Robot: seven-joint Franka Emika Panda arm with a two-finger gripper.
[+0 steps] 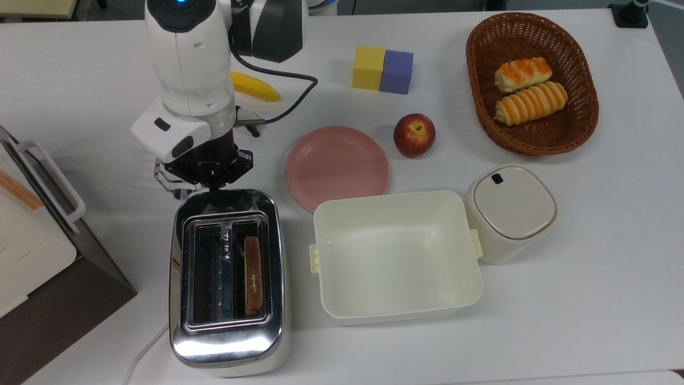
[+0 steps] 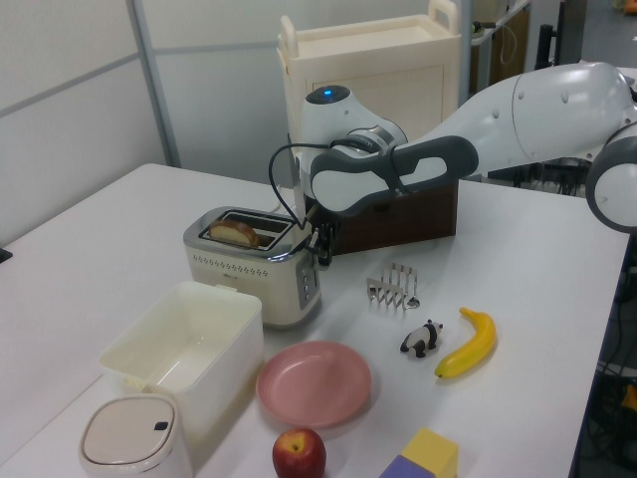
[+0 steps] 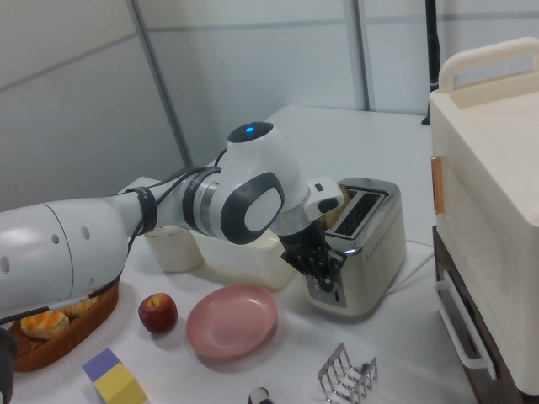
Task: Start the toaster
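Beside toaster: rack; plate.

The top view looks straight down on the white desk from overhead. The left and right views look across it at an angle from opposite sides, both sharing the toaster and the pink plate.

The end effector sits tight against the toaster at its top end in the top view, with the wire rack just beside it on the top view's left and the pink plate near on the top view's right. The white bin stands close along the toaster's right flank. The boxy appliance crowds the top view's left. Bare counter lies open toward the top view's lower right.
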